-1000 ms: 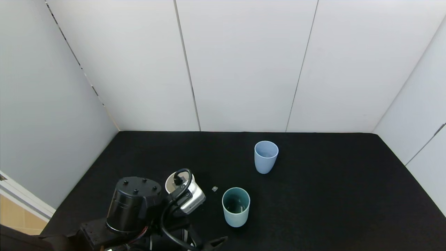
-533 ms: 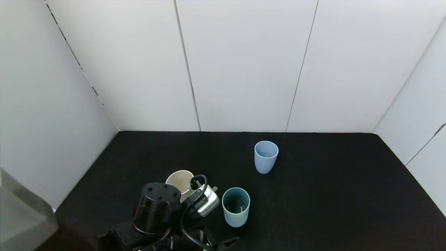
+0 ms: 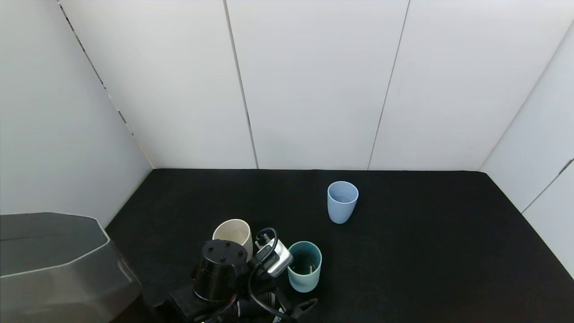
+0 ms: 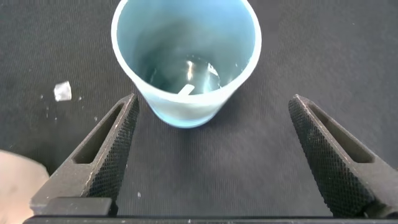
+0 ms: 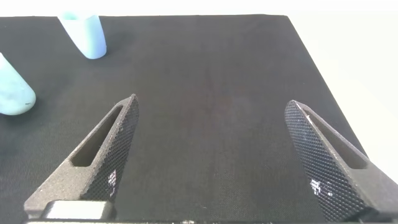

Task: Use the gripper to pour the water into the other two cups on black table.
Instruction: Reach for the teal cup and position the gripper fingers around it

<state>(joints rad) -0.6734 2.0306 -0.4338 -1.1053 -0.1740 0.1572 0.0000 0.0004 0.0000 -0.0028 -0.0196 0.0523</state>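
three cups stand upright on the black table (image 3: 426,251): one beige cup (image 3: 232,233), one blue cup (image 3: 342,201), one teal cup (image 4: 186,59) holding water (image 4: 193,74). left gripper (image 4: 214,155) spread wide, empty, just before the teal cup. right gripper (image 5: 214,155) wide, empty, well apart from the cups.

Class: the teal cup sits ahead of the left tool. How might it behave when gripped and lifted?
The teal cup probably stays stiff. Its tapered wall may slip upward between the left tool's open fingers. Water glints inside, so tilting likely spills.
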